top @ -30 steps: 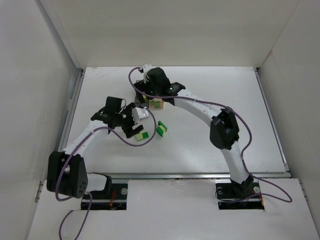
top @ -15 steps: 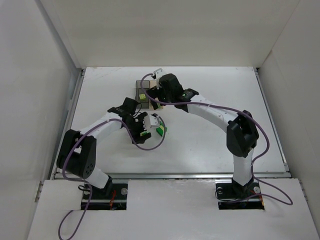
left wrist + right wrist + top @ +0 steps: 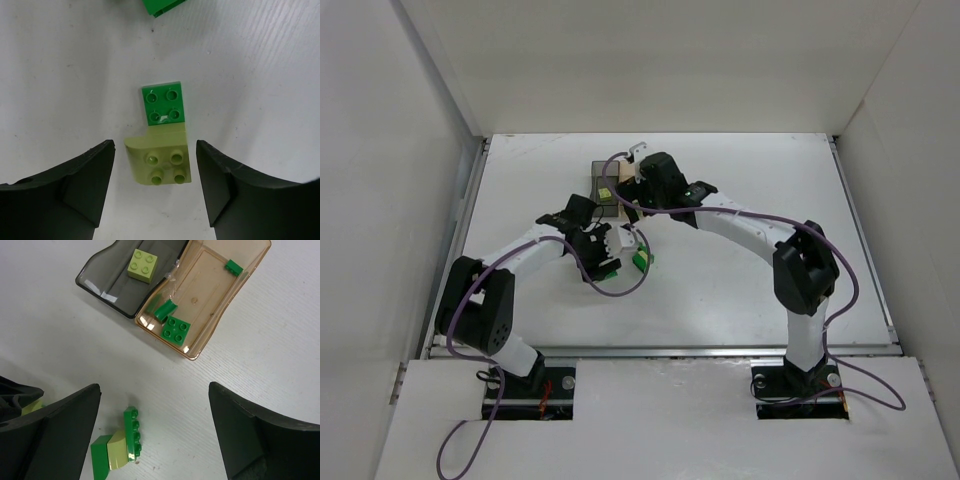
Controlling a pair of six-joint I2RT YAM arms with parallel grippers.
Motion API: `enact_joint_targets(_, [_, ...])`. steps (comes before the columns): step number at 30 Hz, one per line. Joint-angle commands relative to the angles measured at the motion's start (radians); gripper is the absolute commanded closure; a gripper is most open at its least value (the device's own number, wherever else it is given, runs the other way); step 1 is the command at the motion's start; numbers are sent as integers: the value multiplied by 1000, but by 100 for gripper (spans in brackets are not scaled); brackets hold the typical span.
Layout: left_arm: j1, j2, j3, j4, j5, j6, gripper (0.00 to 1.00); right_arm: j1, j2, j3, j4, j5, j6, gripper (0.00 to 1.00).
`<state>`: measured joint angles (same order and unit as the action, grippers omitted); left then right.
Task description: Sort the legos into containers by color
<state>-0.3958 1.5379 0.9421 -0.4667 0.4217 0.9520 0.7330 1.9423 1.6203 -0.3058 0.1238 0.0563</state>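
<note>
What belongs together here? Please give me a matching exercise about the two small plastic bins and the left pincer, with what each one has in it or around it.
Things:
1. smoky dark grey translucent plastic bin
2. tan translucent plastic bin
3. left pincer

States:
A. holds dark green plastic bricks
B. open, straddling a pale yellow-green rounded-corner brick on the white table
C. holds one pale yellow-green square brick

Pairs: 1-C, 2-A, 3-B.

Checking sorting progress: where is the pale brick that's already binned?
Right wrist view, upper left: the pale brick sits inside the grey bin, beside the amber bin.
</note>
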Motion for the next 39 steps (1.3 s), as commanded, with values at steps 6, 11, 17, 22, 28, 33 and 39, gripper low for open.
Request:
enact_joint_targets(6, [-20, -10, -11, 40, -60, -38, 57, -6, -46, 15, 60, 0, 0, 7])
enact_joint_targets(11, [-29, 10, -22, 59, -69, -38, 84, -15, -46, 15, 51, -9, 0, 8])
enact_joint_targets(17, [-29, -22, 1, 59, -60, -96, 100, -75, -83, 4, 40, -91, 42, 8])
enact_joint_targets(22, [41, -156, 44, 49, 40, -108, 100, -184, -192, -85, 40, -191, 71, 10])
enact_joint_targets(28, [64, -360, 53, 161, 172, -153, 100, -184, -272, -66, -29, -344, 34, 12])
enact_joint_targets(33, [43, -449, -3, 368, 180, -225, 100, -184, -293, -66, 63, -700, 86, 16])
enact_joint_targets(39, [21, -452, -3, 464, 135, -254, 100, -110, -233, 12, 45, -761, 83, 26])
